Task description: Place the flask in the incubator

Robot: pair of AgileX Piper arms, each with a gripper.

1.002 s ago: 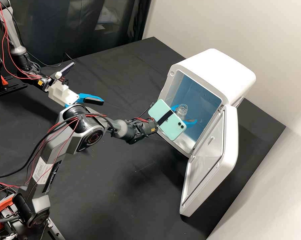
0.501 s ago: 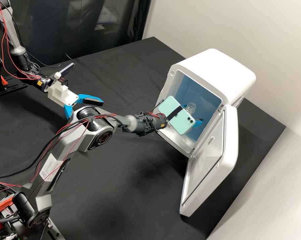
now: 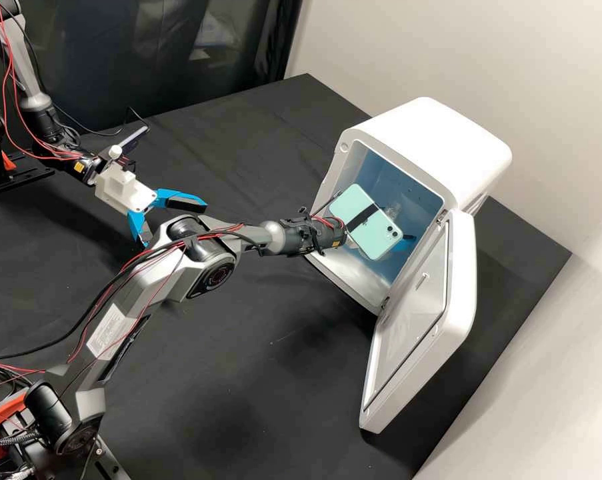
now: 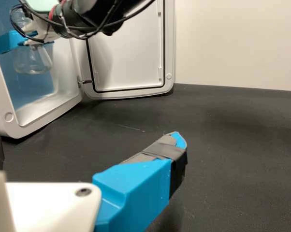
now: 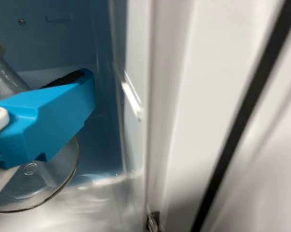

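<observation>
The incubator [image 3: 441, 147] stands open around the right gripper [image 4: 24, 41], whose fingers [image 5: 44, 121] are clamped on the neck of the flask [image 4: 32, 60]. The flask hangs just under them, inside the chamber. The left gripper [image 3: 155, 212] is well behind, jaws apart. The flask looks like thin glass: light, stiff, slippery, fragile, so the neck seems the safest hold.

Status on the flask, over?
Right claw shut on flask, inside incubator. Left claw open, over bench. Incubator door open.
</observation>
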